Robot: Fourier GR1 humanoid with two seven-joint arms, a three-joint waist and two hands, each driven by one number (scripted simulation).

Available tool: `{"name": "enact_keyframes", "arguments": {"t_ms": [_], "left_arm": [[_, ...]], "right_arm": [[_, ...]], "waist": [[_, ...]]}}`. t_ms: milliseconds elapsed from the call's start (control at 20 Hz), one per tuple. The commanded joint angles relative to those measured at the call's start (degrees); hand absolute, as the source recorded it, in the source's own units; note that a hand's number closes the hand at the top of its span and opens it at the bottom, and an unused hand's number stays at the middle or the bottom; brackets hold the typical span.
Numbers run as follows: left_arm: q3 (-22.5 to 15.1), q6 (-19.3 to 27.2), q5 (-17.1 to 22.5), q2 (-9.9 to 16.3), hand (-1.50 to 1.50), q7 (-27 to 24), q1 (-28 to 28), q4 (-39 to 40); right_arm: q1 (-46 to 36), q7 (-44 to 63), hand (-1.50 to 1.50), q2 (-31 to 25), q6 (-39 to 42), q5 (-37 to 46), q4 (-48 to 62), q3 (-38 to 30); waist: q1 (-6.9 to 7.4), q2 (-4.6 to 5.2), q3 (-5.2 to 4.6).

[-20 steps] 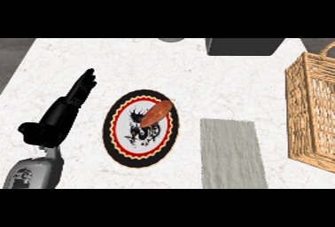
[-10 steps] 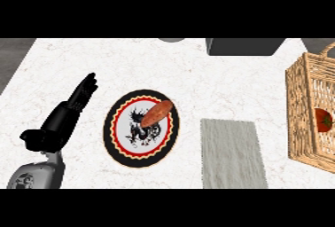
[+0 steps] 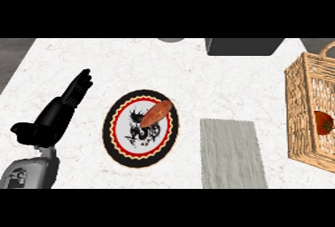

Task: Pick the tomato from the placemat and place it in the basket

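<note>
The fingers (image 3: pixel 78 86) of the left hand (image 3: pixel 56 116) were straight and together, pointing away over the white worktop (image 3: pixel 216 80), holding nothing. Just right of that hand lay a round plate (image 3: pixel 141 128) with a black rim, and an orange-brown sweet potato (image 3: pixel 157 113) rested on it. Further right lay the grey placemat (image 3: pixel 231 153). The tomato (image 3: pixel 322 123) sat inside the wicker basket (image 3: pixel 301 111) at the right edge.
</note>
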Motion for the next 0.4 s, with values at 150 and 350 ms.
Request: {"name": "enact_keyframes", "arguments": {"t_ms": [150, 350], "left_arm": [[-0.77, 1.36, -0.49, -1.38, 0.00, 4.17, -2.31, 0.06], [0.02, 0.42, 0.41, -0.49, 0.00, 3.71, -2.82, -0.54]], "right_arm": [[-2.46, 6.94, -1.50, -2.15, 3.67, -9.04, -0.53, -5.64], [-3.09, 7.73, -1.50, -7.41, 9.16, -13.55, 7.60, -9.30]], "waist": [[-0.56, -0.11, -0.03], [-0.18, 0.04, 0.01]]}}
